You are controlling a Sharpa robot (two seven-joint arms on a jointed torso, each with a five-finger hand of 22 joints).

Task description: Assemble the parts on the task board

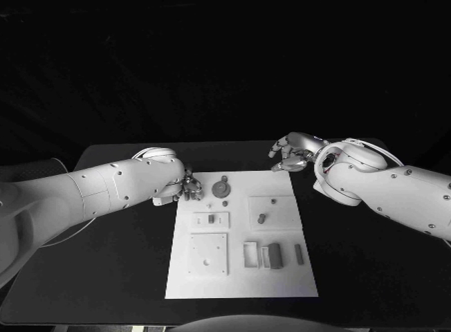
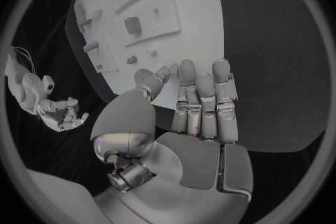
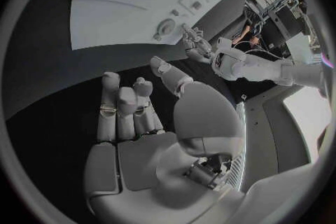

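The left hand (image 1: 189, 187) hangs at the near-left corner of the far end of the task board (image 1: 241, 287), its fingers (image 2: 203, 102) bent, side by side and holding nothing, fingertips over the board's edge in the left wrist view; the thumb (image 2: 149, 83) stands a little apart from them; just beside this hand, towards the board's middle, lies a grey round part with a stem (image 1: 223, 187), close to the fingertips but not plainly touching them; a little beyond it, further across the board, a small peg (image 1: 273, 201) stands on a raised square plate (image 1: 275, 211), with another small upright part (image 1: 261, 218) on the same plate; nearer the robot from the left hand sit a small plate with a block (image 1: 212, 219) and a larger square plate (image 1: 209, 253), and beside those a group of narrow upright pieces, the darkest of them a grey block (image 1: 275, 255), with a thin bar (image 1: 298, 254) next to it; the right hand (image 1: 293, 151) hovers over the black table (image 1: 106, 277) just off the board's far right corner, apart from the board, its fingers (image 3: 126, 106) loosely extended with the thumb spread and nothing between them; the two hands are well apart, with the board's far edge between them.
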